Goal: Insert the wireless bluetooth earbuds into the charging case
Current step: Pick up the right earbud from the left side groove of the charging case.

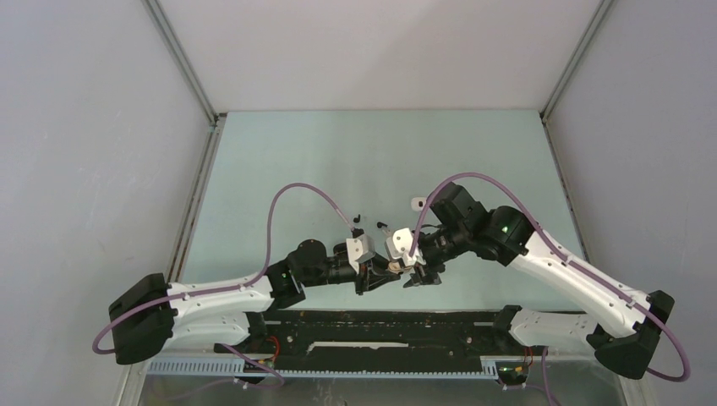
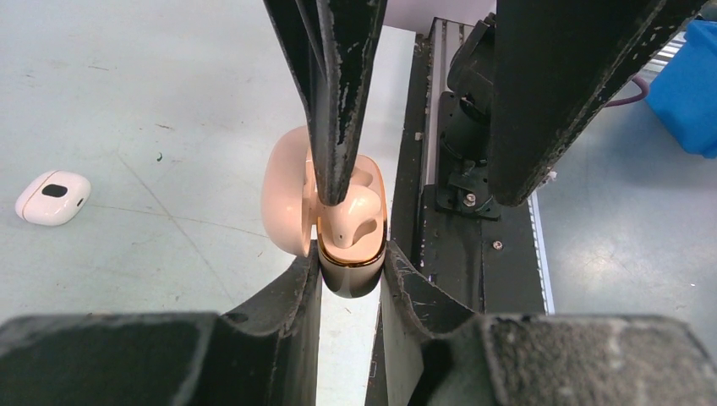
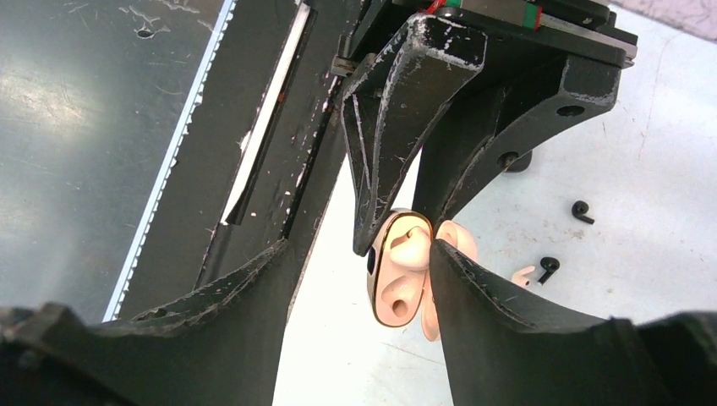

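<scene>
Your left jaws grip the open-lidded charging case tightly, steadying it so your right jaws, half spread and holding nothing, can nudge the beige earbud down into its well.

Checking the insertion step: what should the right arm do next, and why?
Probably back the right gripper off the charging case: jaws open, the seated earbud looks in place, a second well looks empty, a loose beige earbud lies on the table.
</scene>
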